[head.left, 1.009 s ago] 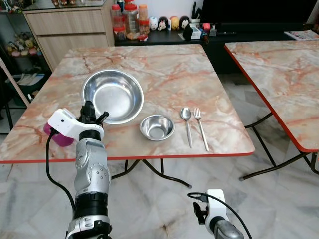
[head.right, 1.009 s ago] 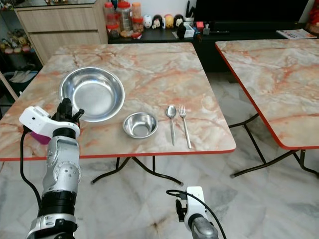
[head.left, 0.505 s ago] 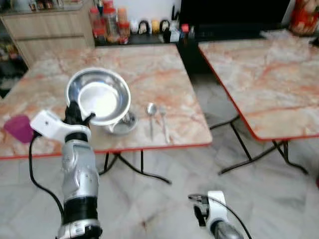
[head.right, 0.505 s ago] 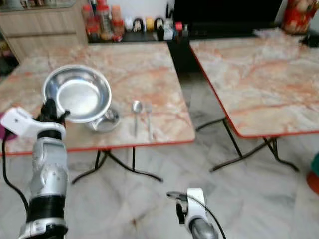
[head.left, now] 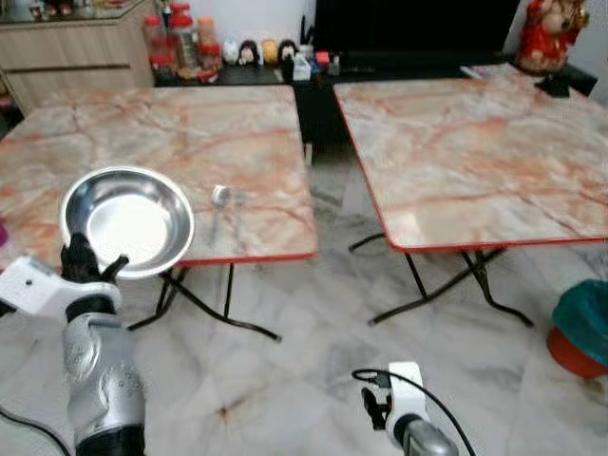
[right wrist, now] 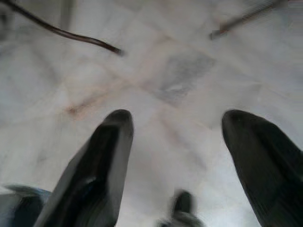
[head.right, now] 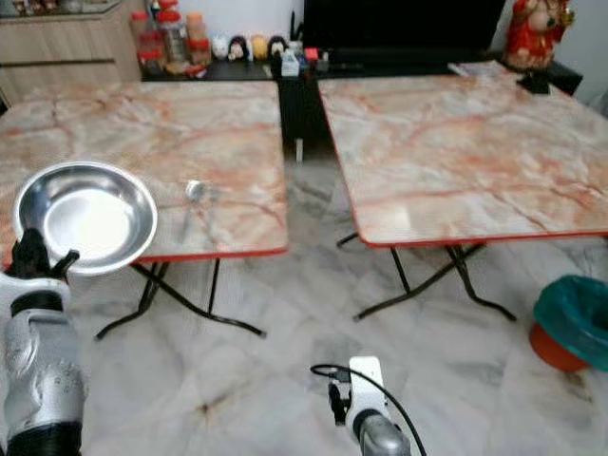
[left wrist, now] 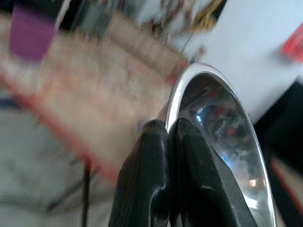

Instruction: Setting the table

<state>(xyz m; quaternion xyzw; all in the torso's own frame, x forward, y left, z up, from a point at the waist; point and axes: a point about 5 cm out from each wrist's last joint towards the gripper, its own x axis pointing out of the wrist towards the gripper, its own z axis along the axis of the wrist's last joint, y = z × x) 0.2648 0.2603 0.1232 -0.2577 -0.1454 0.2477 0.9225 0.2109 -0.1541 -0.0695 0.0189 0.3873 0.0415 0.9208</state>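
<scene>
My left gripper (head.left: 84,263) is shut on the near rim of a large steel bowl (head.left: 127,218), held up in front of the left marble table (head.left: 161,123). In the left wrist view both black fingers (left wrist: 161,175) pinch the bowl's rim (left wrist: 182,85). A spoon (head.left: 219,196) and a fork lie near the table's front right edge, blurred. My right gripper (right wrist: 177,156) hangs low over the floor with its fingers spread apart and nothing between them. The right arm (head.left: 407,423) shows at the bottom of the head views.
A second marble table (head.left: 475,152) stands to the right, with a gap of floor between the two. A teal and orange bin (head.left: 581,328) sits on the floor at far right. Jars (head.left: 176,43) and figurines line a dark sideboard behind. A purple cup (left wrist: 29,32) shows in the left wrist view.
The camera has swung right, so both tables have shifted left in the picture. The large bowl, taken off the table a second ago, stays in my left gripper. The small bowl has left view.
</scene>
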